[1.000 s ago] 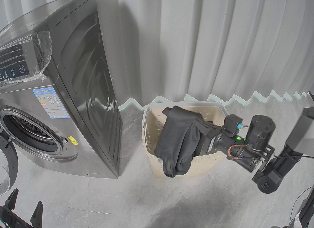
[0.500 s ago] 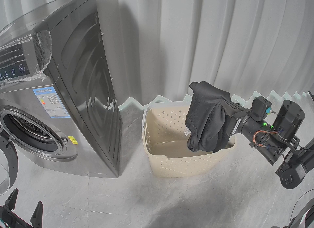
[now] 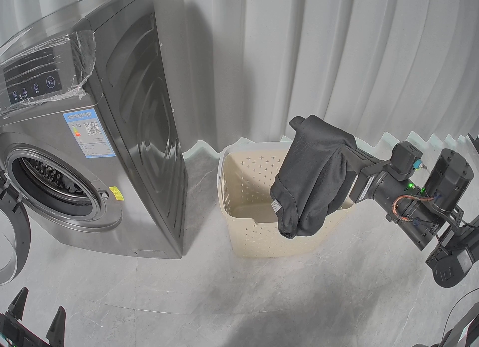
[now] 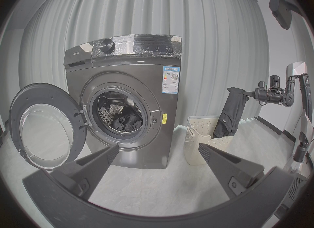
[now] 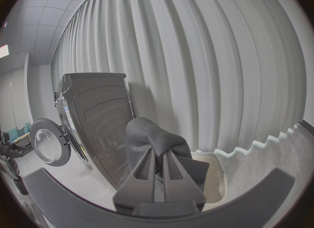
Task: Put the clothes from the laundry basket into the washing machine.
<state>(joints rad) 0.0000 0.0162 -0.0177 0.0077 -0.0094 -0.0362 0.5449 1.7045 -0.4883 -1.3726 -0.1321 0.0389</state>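
A dark grey garment point(image 3: 312, 178) hangs from my right gripper point(image 3: 350, 159), which is shut on its top fold above the right side of the cream laundry basket point(image 3: 239, 223). The right wrist view shows the fingers pinching the cloth point(image 5: 147, 137). The grey washing machine point(image 3: 124, 128) stands to the left with its round door point(image 3: 12, 243) swung open. Dark clothes point(image 4: 127, 123) lie inside the drum. My left gripper point(image 3: 37, 313) is low at the near left, open, facing the machine's front point(image 4: 119, 114).
White curtains point(image 3: 324, 54) hang behind the basket and the machine. Bare grey floor point(image 3: 224, 298) lies in front of both. The open door point(image 4: 45, 125) juts out on the far side of the drum opening from the basket point(image 4: 196, 137).
My right gripper has lifted the dark garment up out of the basket and to the right. The head camera has shifted a little. The left gripper has moved a little.
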